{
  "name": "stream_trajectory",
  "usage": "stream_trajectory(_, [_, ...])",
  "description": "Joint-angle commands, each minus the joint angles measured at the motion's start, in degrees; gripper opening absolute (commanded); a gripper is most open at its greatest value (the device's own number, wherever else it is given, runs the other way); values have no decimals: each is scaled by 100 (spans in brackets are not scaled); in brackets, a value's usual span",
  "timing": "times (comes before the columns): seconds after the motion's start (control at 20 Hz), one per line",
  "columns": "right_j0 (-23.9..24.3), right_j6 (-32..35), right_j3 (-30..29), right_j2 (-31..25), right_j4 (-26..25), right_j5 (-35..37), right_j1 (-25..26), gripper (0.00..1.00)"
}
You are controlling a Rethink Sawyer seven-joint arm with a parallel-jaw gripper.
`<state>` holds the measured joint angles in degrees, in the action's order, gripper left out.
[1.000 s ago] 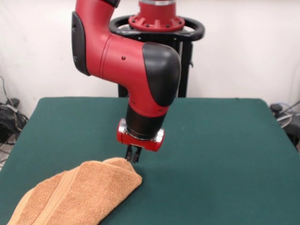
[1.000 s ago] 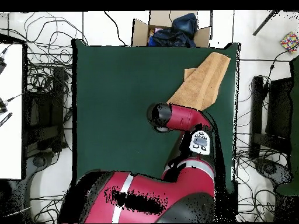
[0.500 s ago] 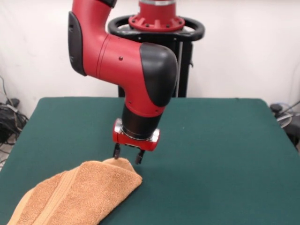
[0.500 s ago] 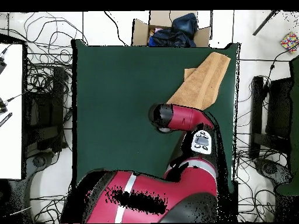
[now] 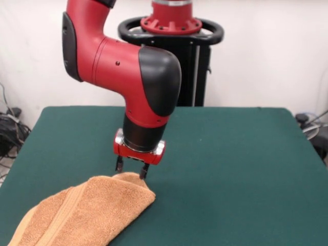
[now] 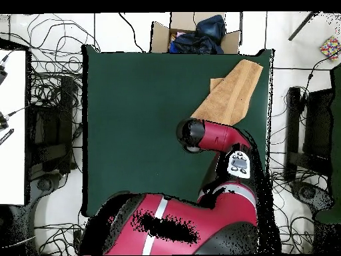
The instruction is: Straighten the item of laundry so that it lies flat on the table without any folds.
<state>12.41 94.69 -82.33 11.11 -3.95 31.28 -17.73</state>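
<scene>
Gripper (image 5: 131,171) fingers are seen spread apart, empty, just above the folded towel (image 5: 82,212), which lies at the table's (image 5: 230,169) seven o'clock corner; soft, limp terry is judged best pinched at its top-layer edge

A plain white wall (image 5: 277,56) stands behind the scene. The floor (image 6: 280,33) is pale, with dark seams like tile joints, and black cables (image 6: 56,87) sprawl over it. An open cardboard box (image 6: 193,37) holds dark blue stuff, possibly cloth. A white-topped desk (image 6: 12,127) fills one side, and dark equipment (image 6: 320,133) stands opposite.
</scene>
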Motion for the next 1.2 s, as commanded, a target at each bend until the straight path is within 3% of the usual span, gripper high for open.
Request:
stream_trajectory(0.05, [31, 158, -42, -651, -115, 410, 86, 100])
stream_trajectory(0.65, [204, 116, 139, -856, 20, 600, 329, 100])
stream_trajectory(1.2, [373, 146, -103, -840, -156, 333, 539, 100])
